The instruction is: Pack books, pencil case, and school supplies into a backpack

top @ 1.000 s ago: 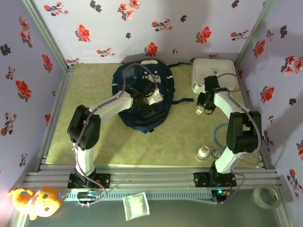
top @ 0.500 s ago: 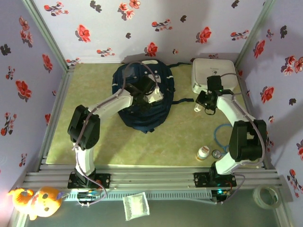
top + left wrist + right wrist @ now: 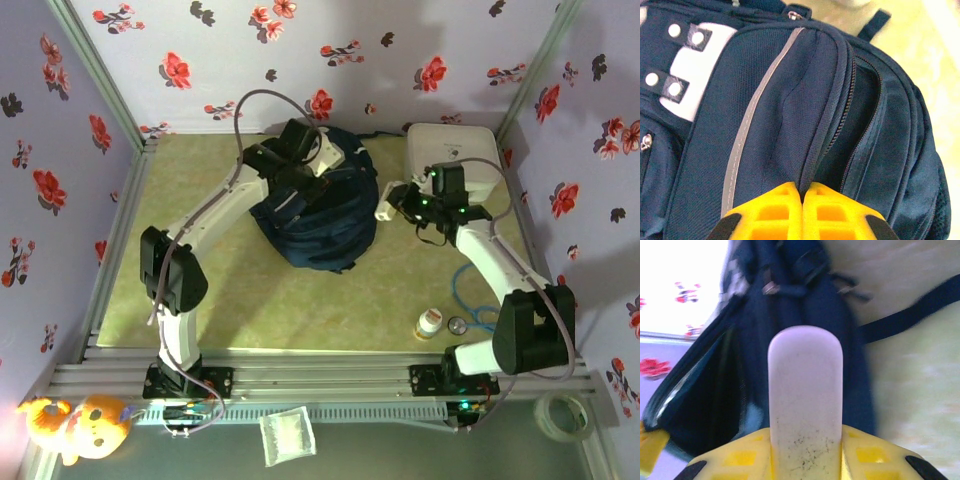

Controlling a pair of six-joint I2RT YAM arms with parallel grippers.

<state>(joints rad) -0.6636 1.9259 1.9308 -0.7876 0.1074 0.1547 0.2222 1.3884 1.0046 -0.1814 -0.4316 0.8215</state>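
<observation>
1. Pinching the pack open is the left arm's part. The left gripper (image 3: 801,192) has its fingers pressed together on the flap (image 3: 790,115) of the backpack (image 3: 320,225), just beside the open zip (image 3: 862,115).
2. The backpack lies at the middle of the far edge of the table (image 3: 200,290), its top toward that edge.
3. The right gripper (image 3: 806,440) is clamped on a white bar (image 3: 805,375), probably one of the school supplies. It hovers just off the pack's right side, between the pack and the white box (image 3: 452,150) in the far right corner.
4. To do this step well, as I judge it:
   - Lift the flap up and away from the body of the pack so the zip gap stands wide. A slack flap would let the mouth fall shut.
   - Bring the bar in end first, lined up along the gap, not across it.
   - Pass above the loose strap (image 3: 910,315) on that side so it does not snag.
   - Part the right fingers only once the bar is well inside the dark opening; dropped at the lip, it could slide off the sloped fabric onto the table.
   - Let go of the flap last.
5. Count: one backpack, one white bar, one white box, one small bottle (image 3: 430,322) by the near right corner, one loop of blue cable (image 3: 465,290) just beyond it, two arms.
</observation>
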